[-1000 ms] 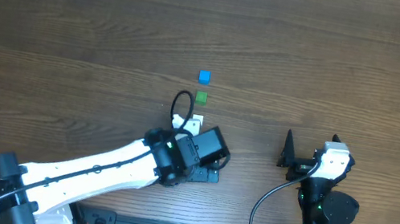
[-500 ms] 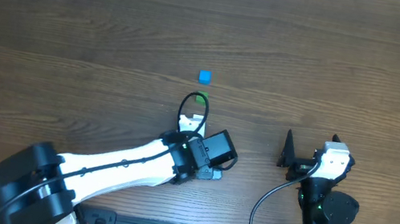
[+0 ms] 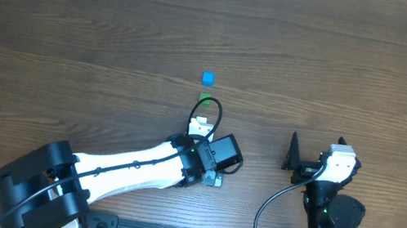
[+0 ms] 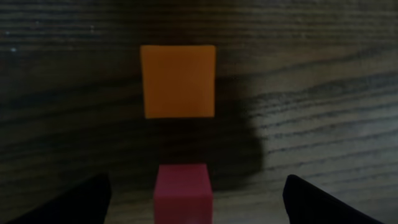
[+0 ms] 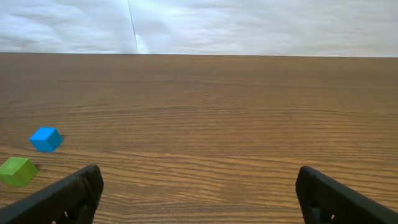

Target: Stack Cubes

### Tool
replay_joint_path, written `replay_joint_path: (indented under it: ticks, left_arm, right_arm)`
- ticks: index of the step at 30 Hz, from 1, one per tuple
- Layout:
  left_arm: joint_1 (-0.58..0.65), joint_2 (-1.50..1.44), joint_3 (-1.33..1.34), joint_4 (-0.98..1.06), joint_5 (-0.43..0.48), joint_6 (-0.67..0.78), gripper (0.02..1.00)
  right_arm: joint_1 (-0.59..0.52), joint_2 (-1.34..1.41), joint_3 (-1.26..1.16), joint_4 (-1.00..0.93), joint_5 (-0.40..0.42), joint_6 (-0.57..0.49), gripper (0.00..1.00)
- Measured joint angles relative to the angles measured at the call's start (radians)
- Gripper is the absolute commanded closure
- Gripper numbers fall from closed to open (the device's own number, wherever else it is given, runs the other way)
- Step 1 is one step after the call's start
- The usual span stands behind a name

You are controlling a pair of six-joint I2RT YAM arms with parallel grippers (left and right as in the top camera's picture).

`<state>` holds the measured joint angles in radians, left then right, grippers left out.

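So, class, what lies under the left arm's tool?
The red cube rests on the table, in line with the gap of the open left tool. From above, the tool covers it; the blue cube sits beyond, uncovered.

blue cube (image 3: 208, 78), green cube (image 5: 17, 171), orange cube (image 4: 178, 81), red cube (image 4: 183, 193)

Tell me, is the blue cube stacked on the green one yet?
Not stacked. The blue cube and green cube both sit on the table, side by side, apart.
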<state>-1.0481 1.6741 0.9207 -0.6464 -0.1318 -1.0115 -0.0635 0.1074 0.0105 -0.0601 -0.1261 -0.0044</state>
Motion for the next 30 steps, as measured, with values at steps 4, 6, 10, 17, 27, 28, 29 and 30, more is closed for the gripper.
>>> replay_joint_path:
  ticks: [4, 6, 10, 17, 27, 28, 29, 30]
  left_arm:
    - [-0.008, 0.000, 0.000, -0.003, 0.000, 0.019, 0.159]
    - [-0.008, 0.000, 0.000, -0.006, 0.000, 0.025, 0.191]
    - [-0.007, 0.000, 0.000, -0.017, 0.000, 0.025, 0.222]
    - [-0.007, 0.000, 0.000, -0.021, 0.004, 0.025, 0.356]
    - [-0.007, 0.000, 0.000, -0.064, 0.010, 0.021, 0.533]
    - [-0.007, 0.000, 0.000, -0.064, 0.010, 0.020, 0.533]
    - [-0.007, 0.000, 0.000, -0.064, 0.010, 0.020, 0.533]
    - [-0.007, 0.000, 0.000, -0.064, 0.011, 0.020, 0.538]
  right_arm:
    - [0.000, 0.000, 0.000, 0.000, 0.000, 0.000, 0.007]
    - [0.000, 0.000, 0.000, 0.000, 0.000, 0.000, 0.009]
    - [0.000, 0.000, 0.000, 0.000, 0.000, 0.000, 0.007]
    - [0.000, 0.000, 0.000, 0.000, 0.000, 0.000, 0.007]
    - [0.000, 0.000, 0.000, 0.000, 0.000, 0.000, 0.007]
    - [0.000, 0.000, 0.000, 0.000, 0.000, 0.000, 0.009]
    - [0.000, 0.000, 0.000, 0.000, 0.000, 0.001, 0.009]
    - [0.000, 0.000, 0.000, 0.000, 0.000, 0.000, 0.009]
